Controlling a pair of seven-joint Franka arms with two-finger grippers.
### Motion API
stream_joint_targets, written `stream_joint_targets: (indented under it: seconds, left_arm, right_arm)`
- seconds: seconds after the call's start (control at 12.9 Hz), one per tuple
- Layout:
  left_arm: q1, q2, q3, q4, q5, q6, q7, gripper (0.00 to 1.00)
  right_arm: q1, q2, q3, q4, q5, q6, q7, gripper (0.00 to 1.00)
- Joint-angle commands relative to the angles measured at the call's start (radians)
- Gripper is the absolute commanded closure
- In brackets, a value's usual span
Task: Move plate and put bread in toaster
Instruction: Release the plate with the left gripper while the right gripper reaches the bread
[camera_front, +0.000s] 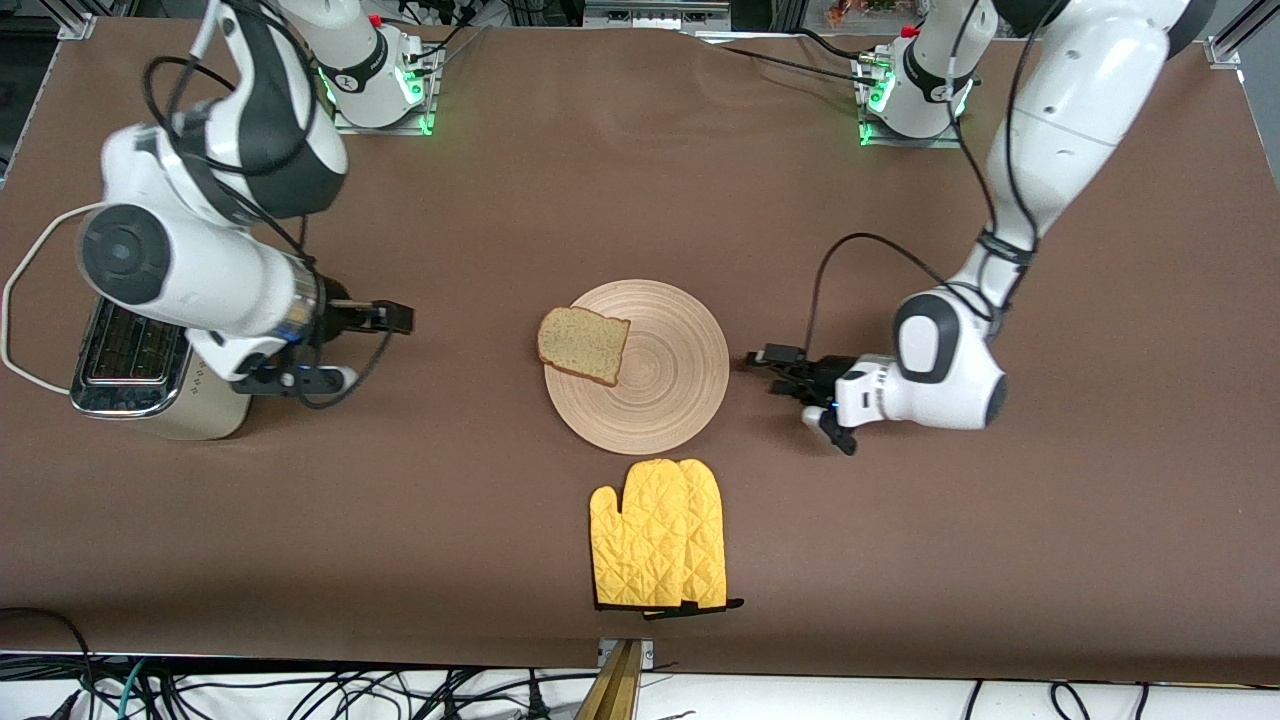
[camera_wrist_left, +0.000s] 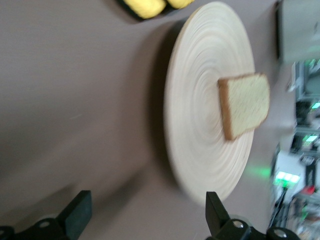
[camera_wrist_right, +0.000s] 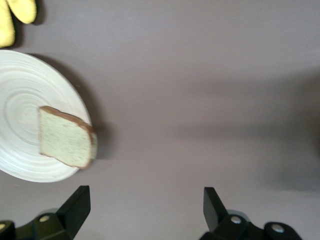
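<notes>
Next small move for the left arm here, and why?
Probably ease the left gripper back from the plate rim. Its jaws are open, level with the rim and just short of it. The bread overhangs the rim at the right arm's end.

bread on plate, mitts nearer camera

Left gripper low, right gripper high (fingers spread).
</notes>
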Motion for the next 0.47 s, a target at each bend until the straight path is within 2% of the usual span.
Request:
stream_joint_targets:
  seconds: [0.0, 0.16, 0.39]
  left_arm:
    - [0.071, -0.029, -0.001, 0.036, 0.174, -0.109, -0.009, 0.00]
    - [0.089, -0.048, -0.001, 0.090, 0.338, -0.178, -0.047, 0.00]
    - [0.074, -0.114, -0.016, 0.180, 0.609, -0.294, -0.265, 0.00]
  right_arm:
    - [0.065, 0.072, -0.005, 0.013, 0.042, 0.072, 0.089, 0.00]
    - [0.116, 0.139, -0.007, 0.000, 0.074, 0.153, 0.155, 0.00]
    - [0.144, 0.196, -0.005, -0.067, 0.157, 0.278, 0.169, 0.00]
